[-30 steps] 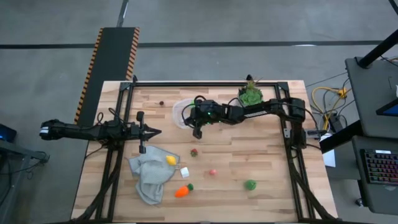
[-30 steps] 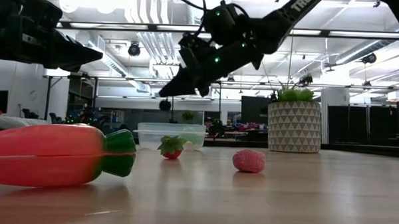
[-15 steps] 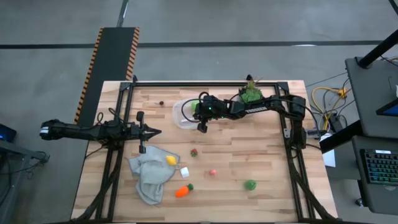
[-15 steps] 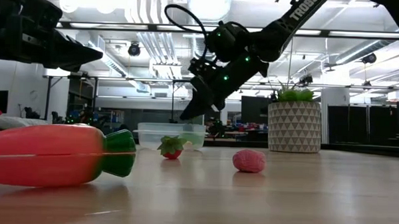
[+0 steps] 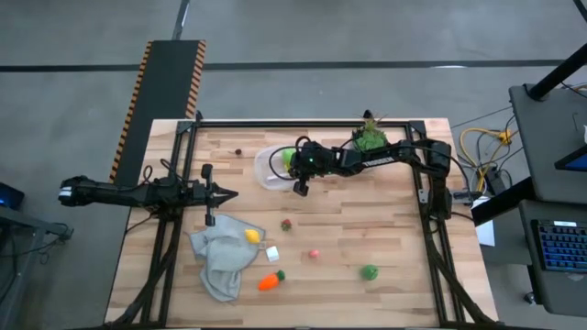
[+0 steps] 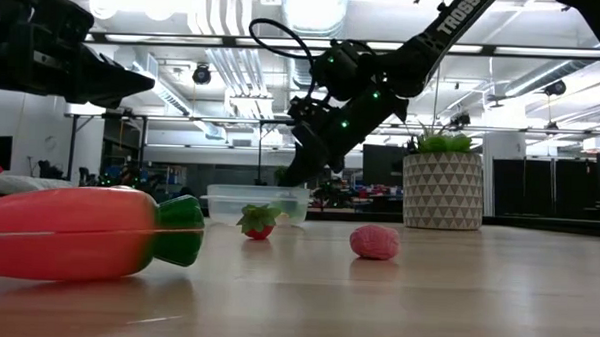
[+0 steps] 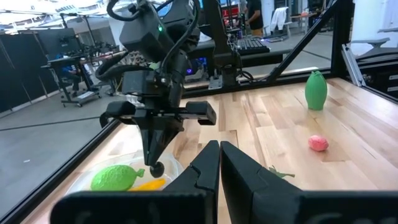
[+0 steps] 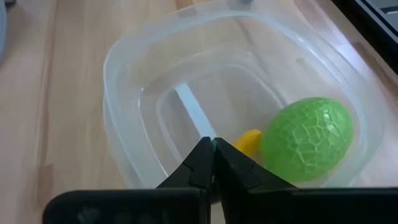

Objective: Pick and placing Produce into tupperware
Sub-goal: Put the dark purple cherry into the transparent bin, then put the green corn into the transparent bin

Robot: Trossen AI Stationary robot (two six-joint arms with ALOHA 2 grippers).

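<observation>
My right gripper (image 8: 211, 149) hangs over the tupperware (image 8: 130, 74), fingers pressed together on a small dark fruit. Green fruit (image 8: 306, 138) inside. Left gripper (image 5: 229, 193) waits, fingers together, empty.

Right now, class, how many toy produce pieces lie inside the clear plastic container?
2. A round, bumpy light-green fruit lies by the wall of the clear plastic container; a small yellow-orange piece lies beside it. The right end effector may hide more.

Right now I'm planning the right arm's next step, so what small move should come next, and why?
Probably open the right gripper: its fingers look shut on a small dark fruit above the clear plastic tupperware, where a green bumpy fruit and a yellow piece already lie.
</observation>
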